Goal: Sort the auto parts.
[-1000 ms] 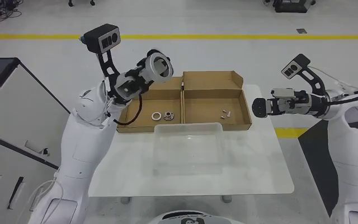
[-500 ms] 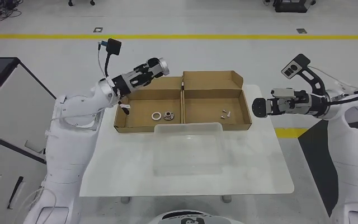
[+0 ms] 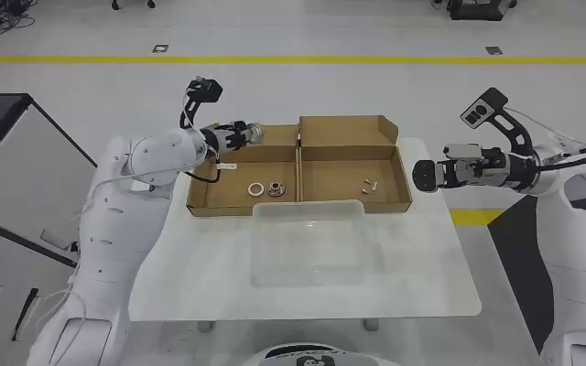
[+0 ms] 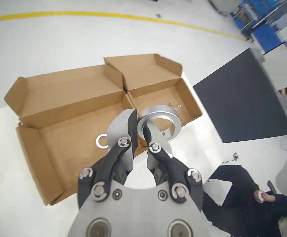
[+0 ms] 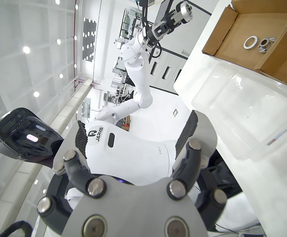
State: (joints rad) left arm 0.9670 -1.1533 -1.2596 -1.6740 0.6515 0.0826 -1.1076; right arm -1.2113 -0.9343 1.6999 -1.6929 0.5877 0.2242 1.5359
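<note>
- Left gripper (image 3: 240, 135) is clamped on a large metal ring (image 3: 254, 133), held in the air over the back flap of the left box (image 3: 203, 188).
- In the left wrist view the left gripper (image 4: 138, 125) pinches the ring's rim. One finger sits outside the rim and one inside the hole. The large metal ring (image 4: 159, 122) sticks out to one side of the fingers (image 4: 132, 126).
- The right wrist view shows the same grasp from far off: left gripper (image 5: 173, 14), large metal ring (image 5: 186, 10), both raised well above the table.
- Right gripper (image 3: 423, 175) is held off the table's right edge, just beside the right box (image 3: 399, 174) and not touching it.
- Right gripper (image 5: 136, 132) has its jaws spread wide with nothing between the pads.
- The two cardboard boxes sit side by side with walls touching, lids folded back, at the far side of the white table (image 3: 430, 265).
- The left box holds a flat washer (image 3: 256, 190) and a flanged hub (image 3: 276, 189), lying close together on the floor near the shared wall.
- Same pair in the right wrist view: flat washer (image 5: 250, 42), flanged hub (image 5: 265, 44), just beside each other.
- The flat washer (image 4: 101, 141) also shows in the left wrist view, partly behind a finger.
- The right box holds small bolts (image 3: 368, 186) grouped near its middle, also seen at (image 4: 177, 107).
- A clear bin (image 3: 307, 242) sits on the table just in front of both boxes, its far rim against their front walls. Nothing can be made out inside it.
</note>
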